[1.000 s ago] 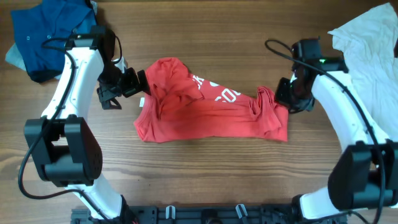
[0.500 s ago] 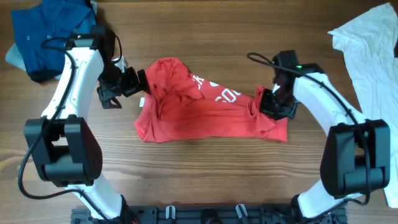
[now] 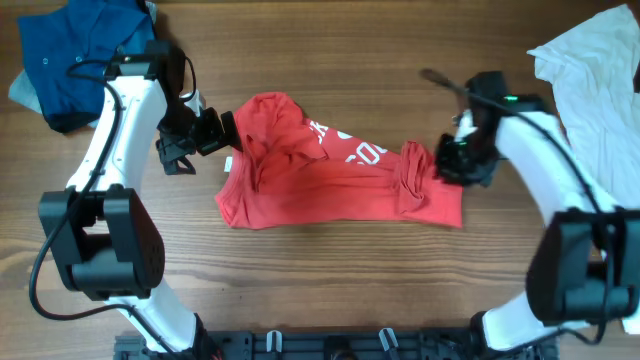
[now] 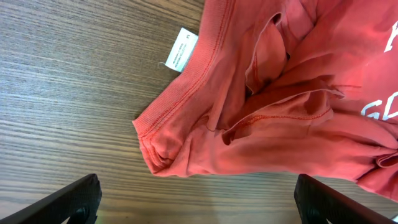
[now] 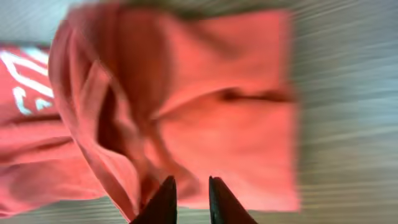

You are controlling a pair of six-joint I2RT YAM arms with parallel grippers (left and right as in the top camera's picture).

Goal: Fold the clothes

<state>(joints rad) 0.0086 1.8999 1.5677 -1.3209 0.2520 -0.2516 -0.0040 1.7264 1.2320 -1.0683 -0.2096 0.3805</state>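
The red T-shirt point(image 3: 320, 180) with white chest print lies crumpled in the middle of the wooden table. It also shows in the left wrist view point(image 4: 280, 93) and the right wrist view point(image 5: 236, 124). My left gripper point(image 3: 222, 132) is open at the shirt's left end, its fingers wide apart over bare wood point(image 4: 198, 205) just short of the bunched hem. My right gripper point(image 3: 450, 168) hovers over the shirt's folded right end. Its jaws point(image 5: 188, 186) are nearly together with a thin slit, and I see no cloth pinched between them. That view is blurred.
A dark blue shirt point(image 3: 70, 55) is heaped at the back left corner, behind the left arm. A white top point(image 3: 590, 70) lies at the back right, running down the right edge. A white care tag point(image 4: 183, 50) sticks out of the red shirt's left hem.
My right gripper pushed left onto the shirt's right end, then drew back right. The folds there shifted slightly. The left arm has not moved.
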